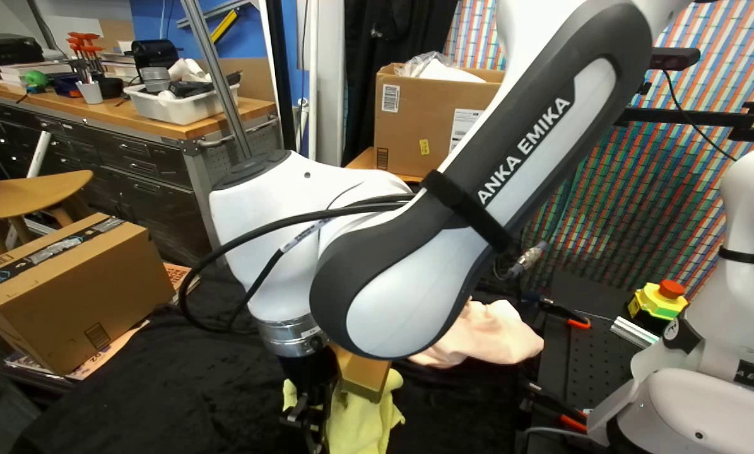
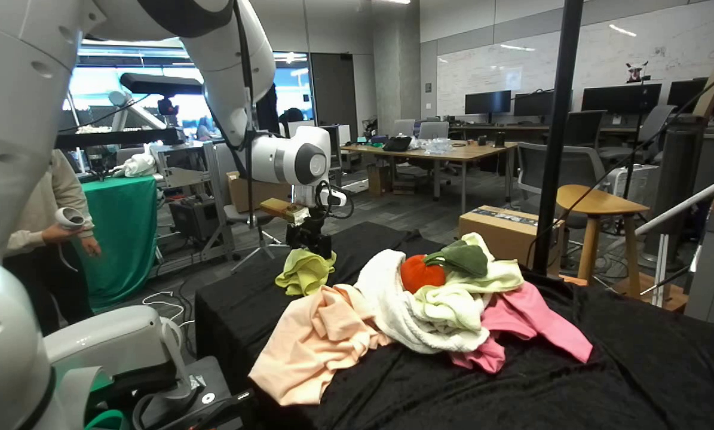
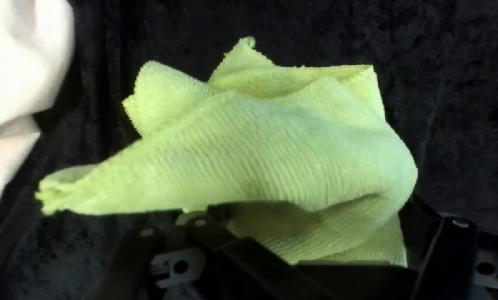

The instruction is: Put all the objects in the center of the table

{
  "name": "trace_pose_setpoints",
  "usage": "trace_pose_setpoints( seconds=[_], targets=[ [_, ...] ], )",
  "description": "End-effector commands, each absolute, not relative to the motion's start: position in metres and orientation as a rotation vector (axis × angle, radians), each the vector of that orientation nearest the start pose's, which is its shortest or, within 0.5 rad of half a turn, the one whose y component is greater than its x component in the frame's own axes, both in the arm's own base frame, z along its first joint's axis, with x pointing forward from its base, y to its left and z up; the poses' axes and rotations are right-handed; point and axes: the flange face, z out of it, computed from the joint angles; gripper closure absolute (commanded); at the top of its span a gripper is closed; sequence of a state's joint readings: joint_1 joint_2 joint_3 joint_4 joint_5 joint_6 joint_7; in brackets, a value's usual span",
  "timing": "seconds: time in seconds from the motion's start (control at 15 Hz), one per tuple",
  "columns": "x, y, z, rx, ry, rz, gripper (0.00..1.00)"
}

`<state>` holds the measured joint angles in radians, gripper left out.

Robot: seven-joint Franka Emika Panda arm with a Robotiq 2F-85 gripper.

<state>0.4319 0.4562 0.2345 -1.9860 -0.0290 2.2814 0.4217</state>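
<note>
Low over the black-draped desk [image 2: 649, 358], near its edge, the robot's hand [image 2: 309, 243] pointed down at a crumpled yellow-green cloth [image 2: 305, 273]. Its jaws stood wide apart, with a bunched fold of that cloth showing between them; nothing was gripped, though I couldn't tell whether they brushed the fabric. A bare strip of drape away lay a peach cloth [image 2: 315, 352], sprawled and running up against a white towel [image 2: 386, 301]. A paler green cloth [image 2: 452, 307] lay over part of the towel, and a plump red-orange ball [image 2: 421, 273] sat nestled between the two. A dark green leafy piece [image 2: 467, 258] touched the ball; whether they were joined, I couldn't make out. From under the heap, at the end away from the peach cloth, a pink cloth [image 2: 536, 322] spread across the drape. Beside the desk sat a taped brown cardboard box [image 1: 80, 290]. Well apart, a person [image 2: 58, 188] in a pale top held a white controller [image 2: 69, 218].
</note>
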Motion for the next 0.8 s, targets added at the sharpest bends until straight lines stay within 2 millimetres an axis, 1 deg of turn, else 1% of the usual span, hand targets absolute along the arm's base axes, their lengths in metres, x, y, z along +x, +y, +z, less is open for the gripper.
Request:
trace_pose_setpoints(
  seconds=[0.0,0.07,0.47,0.6,0.67,0.73],
  targets=[
    [0.470,0.359,0.233,-3.107,-0.415,0.207,0.35],
    [0.470,0.358,0.233,-3.104,-0.418,0.203,0.45],
    [0.475,0.353,0.241,-3.083,-0.414,0.216,0.92],
    [0.477,0.354,0.246,-3.059,-0.418,0.225,1.00],
    [0.480,0.353,0.249,-3.043,-0.416,0.227,0.95],
    [0.483,0.352,0.252,-3.018,-0.416,0.234,0.98]
  ],
)
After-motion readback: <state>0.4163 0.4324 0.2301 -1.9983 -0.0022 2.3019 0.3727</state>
